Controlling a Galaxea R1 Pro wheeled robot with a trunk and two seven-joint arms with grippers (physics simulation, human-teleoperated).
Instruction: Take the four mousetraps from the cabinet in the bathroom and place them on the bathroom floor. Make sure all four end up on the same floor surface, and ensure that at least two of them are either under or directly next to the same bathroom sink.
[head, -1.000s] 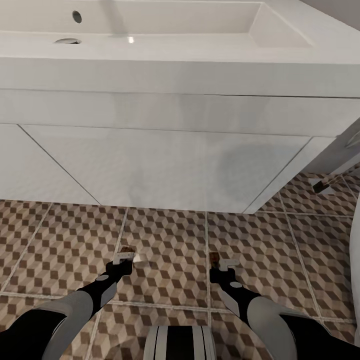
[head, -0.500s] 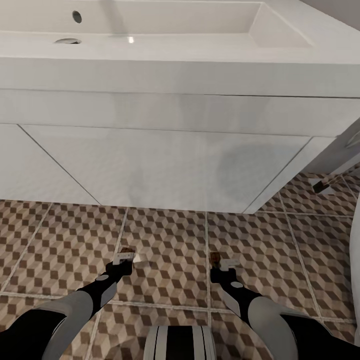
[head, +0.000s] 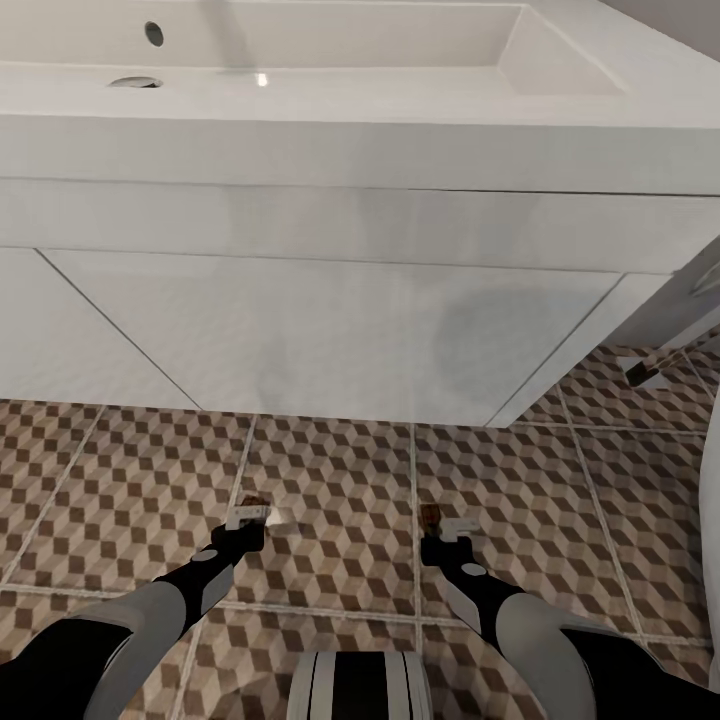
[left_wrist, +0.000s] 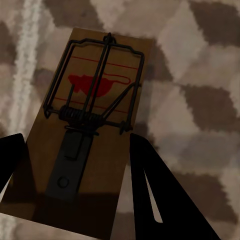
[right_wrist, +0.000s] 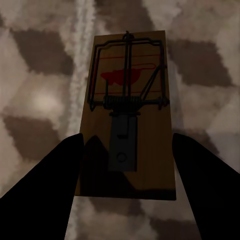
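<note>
A: What stood ahead?
B: One wide white rectangular basin on a white wall-hung vanity, over cube-patterned brown and beige floor tiles.
A: And the traps?
B: Two small brown wooden mousetraps. The left gripper was clamped on one, the right gripper on the other, both low above the tiles before the vanity.

2 black-and-grey arms, black forearms, pale-tipped left gripper and right gripper.

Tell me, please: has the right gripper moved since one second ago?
No. The right gripper sits at the same spot on the bathroom floor, beside the same grout line and below the white vanity, with the camera unmoved.
</note>
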